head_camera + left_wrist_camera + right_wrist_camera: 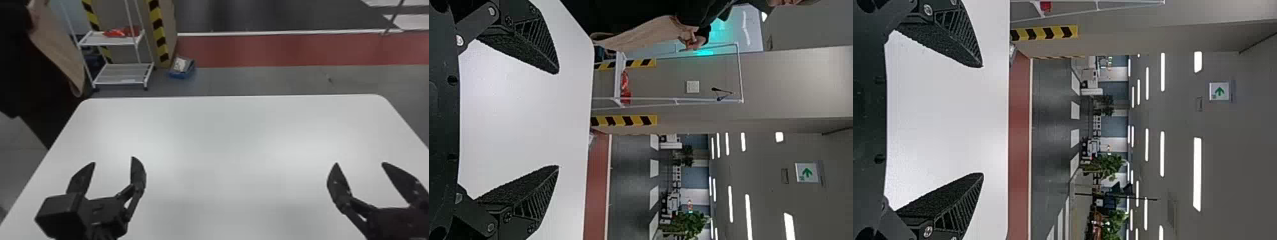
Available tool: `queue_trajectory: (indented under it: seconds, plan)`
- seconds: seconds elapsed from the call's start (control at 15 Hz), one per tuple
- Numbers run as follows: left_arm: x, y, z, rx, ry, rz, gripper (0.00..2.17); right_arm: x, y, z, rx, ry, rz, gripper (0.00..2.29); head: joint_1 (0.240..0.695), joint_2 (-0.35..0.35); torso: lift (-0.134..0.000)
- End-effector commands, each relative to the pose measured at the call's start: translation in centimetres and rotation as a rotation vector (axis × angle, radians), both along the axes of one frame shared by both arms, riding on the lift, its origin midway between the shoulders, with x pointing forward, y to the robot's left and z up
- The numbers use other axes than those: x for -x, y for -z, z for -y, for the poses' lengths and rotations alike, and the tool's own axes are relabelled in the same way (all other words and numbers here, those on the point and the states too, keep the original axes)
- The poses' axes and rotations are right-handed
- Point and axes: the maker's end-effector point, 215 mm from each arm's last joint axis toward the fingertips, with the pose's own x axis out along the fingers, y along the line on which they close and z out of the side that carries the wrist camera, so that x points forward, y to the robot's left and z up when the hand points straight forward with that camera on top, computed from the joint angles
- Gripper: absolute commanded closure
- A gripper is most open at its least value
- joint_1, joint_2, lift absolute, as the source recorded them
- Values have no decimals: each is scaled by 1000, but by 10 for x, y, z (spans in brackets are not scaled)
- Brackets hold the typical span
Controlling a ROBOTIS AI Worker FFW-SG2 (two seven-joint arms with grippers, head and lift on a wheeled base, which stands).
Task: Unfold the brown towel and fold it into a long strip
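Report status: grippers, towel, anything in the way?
Left gripper and right gripper open, empty, over the table. Towel off it, hanging by a person's hand near the far left corner. That person may crowd the left arm's side.

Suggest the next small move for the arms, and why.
Probably wait for the brown towel to be laid down: a person's hand seems to hold it near the table's far left corner, while the left end effector and right end effector hang open above the table.

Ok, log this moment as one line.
left end effector: open, empty | right end effector: open, empty | brown towel: held by person beside table
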Motion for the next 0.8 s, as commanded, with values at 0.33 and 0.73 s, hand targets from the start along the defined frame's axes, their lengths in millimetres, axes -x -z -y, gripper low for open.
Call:
queue_trajectory:
  seconds: [0.33,0.73]
  plan:
    - [1,1,2,2,3,-2,225,2,-1,0,0,0,-1,103,695,58,-124]
    - [1,0,2,3,4,-4,225,2,-3,0,0,-1,3,103,695,59,-124]
